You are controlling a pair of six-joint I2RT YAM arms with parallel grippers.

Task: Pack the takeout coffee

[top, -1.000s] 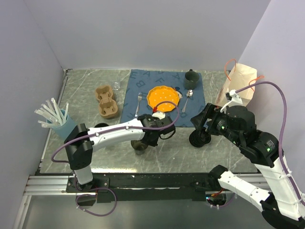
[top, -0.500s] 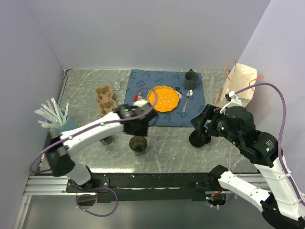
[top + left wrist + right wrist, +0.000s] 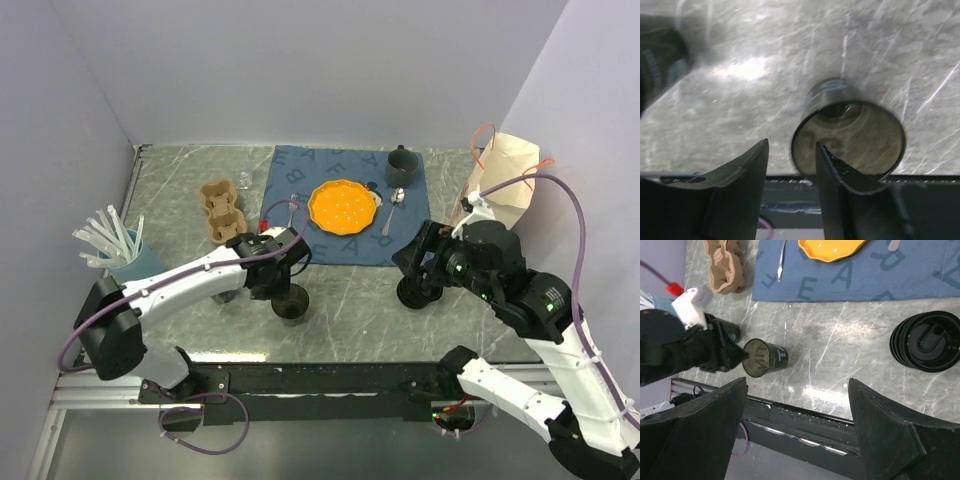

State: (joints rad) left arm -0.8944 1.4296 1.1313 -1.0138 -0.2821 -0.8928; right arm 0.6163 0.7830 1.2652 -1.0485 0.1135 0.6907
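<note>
Since the earlier frame the left gripper (image 3: 791, 145) sits further left, its jaws parted astride the left rim of the takeout coffee (image 3: 291, 303) (no clamp seen). That cup stands unmoved, upright on the table (image 3: 180, 190), near centre. The right gripper (image 3: 797, 382) hangs wide open, empty, by the black lid (image 3: 420, 291).

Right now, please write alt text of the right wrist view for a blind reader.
A small black tapered cup stands open on a grey marble table, with the left arm's fingers at its rim. A round black ribbed lid lies apart from it; the right arm's fingers stand wide open.
</note>
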